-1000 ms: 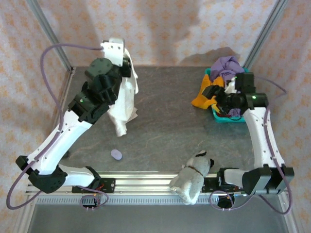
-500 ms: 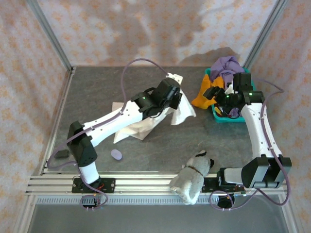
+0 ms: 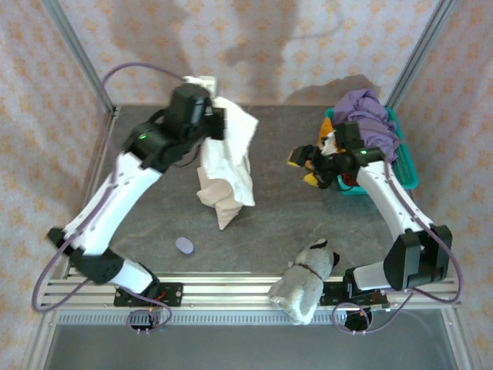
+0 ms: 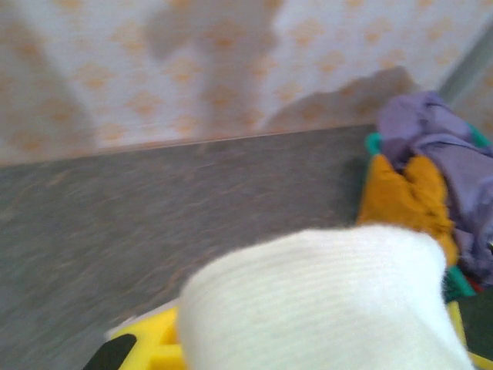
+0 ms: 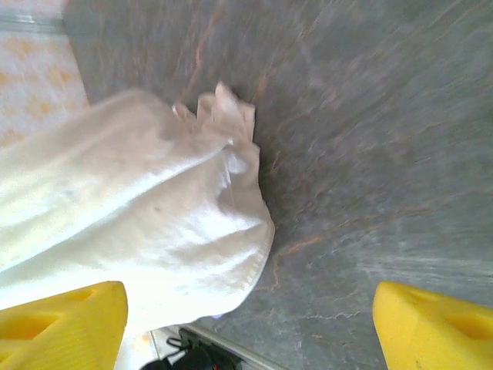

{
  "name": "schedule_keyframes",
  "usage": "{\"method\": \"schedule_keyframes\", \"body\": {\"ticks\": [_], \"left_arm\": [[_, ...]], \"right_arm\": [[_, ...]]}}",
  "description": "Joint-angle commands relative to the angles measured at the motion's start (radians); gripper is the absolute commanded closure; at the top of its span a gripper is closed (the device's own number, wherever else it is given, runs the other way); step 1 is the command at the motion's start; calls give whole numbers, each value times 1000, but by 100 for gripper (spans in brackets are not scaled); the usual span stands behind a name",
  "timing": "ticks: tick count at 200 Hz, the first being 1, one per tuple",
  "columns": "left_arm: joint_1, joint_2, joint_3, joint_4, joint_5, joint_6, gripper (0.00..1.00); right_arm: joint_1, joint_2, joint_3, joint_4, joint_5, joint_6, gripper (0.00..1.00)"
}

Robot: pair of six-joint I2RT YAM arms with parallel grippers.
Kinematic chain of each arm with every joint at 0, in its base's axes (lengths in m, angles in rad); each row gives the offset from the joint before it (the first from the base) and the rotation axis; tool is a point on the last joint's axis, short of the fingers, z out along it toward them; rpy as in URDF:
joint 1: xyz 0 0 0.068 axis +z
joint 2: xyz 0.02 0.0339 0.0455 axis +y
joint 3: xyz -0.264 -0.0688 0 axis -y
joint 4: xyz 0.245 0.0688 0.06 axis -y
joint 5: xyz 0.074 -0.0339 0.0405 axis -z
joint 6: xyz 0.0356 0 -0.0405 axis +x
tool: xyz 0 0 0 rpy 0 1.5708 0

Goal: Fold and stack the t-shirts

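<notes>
One cream shirt is hanging well left of the basket, left jaws clamping its top edge; right jaws are standing apart just left of the basket.

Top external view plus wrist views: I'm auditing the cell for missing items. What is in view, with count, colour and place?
cream-white t-shirt: one, cream-white, hanging from the left claw over the table's left-centre
purple t-shirt: one, purple, heaped in the basket
orange t-shirt: one, orange, draped over the basket's left edge
basket: one, teal, table's far right
plush toy: one, grey-white, on the near rail
small lump: one, lilac, on the table, near left
table: one, dark grey
left claw: one, shut on the cream-white t-shirt
right claw: one, yellow fingers, open, beside the basket
</notes>
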Motion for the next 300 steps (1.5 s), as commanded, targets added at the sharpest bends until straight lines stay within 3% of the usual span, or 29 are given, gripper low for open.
{"method": "schedule_keyframes", "body": {"ticks": [1,39,84,132,155,187,210,254,300], "left_arm": [[104,-154,-193,-101,40,-64,94],[404,-372,-503,-50,254,-100,92],[535,-361,-609,-48,339,-61,94],[571,-356,-604,-61,340,-31,93],[573,-357,-604,-67,346,-29,94],[573,-361,-599,-69,344,-31,93],[575,-360,-588,-64,344,-38,93],[575,-350,-543,-85,329,-18,94],[575,-314,-402,-107,285,26,94]], "right_arm": [[79,47,-33,128,35,91,17],[206,217,32,232,69,162,18],[337,474,223,252,87,166,23],[351,620,344,281,94,164,35],[351,677,368,337,37,197,46],[363,724,387,394,-43,277,49],[365,721,371,448,-43,315,63],[365,666,438,285,59,228,98],[344,482,541,-11,303,63,100]]}}
